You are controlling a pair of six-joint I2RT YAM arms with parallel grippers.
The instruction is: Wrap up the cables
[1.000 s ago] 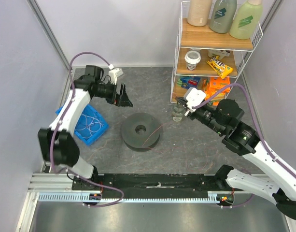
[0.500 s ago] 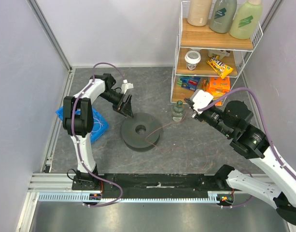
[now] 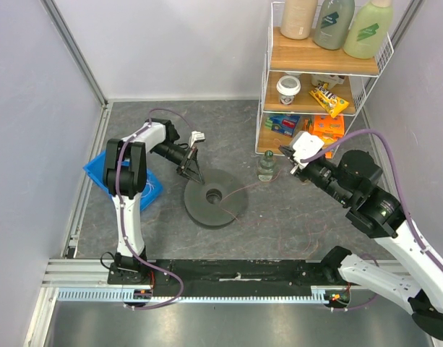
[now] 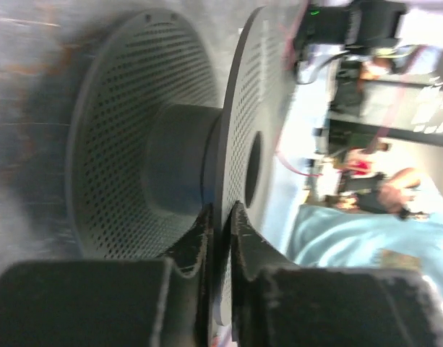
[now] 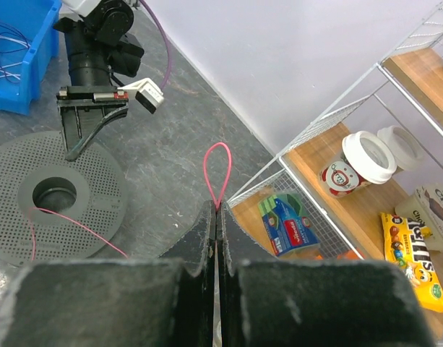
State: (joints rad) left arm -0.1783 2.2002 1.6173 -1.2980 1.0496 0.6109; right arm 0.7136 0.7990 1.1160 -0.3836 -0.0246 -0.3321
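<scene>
On the desk, the left gripper pinches the far rim of the grey spool. To the right, the right gripper is closed tight on a thin pink cable that runs to the spool's hole.

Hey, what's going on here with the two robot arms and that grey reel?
The left pincer is clamped on the rim of the dark perforated spool, which lies flat. The right pincer is shut on a thin pink cable, pinching it into a small loop. The cable runs back to the spool's centre hole. No turns show on the spool's core yet.
</scene>
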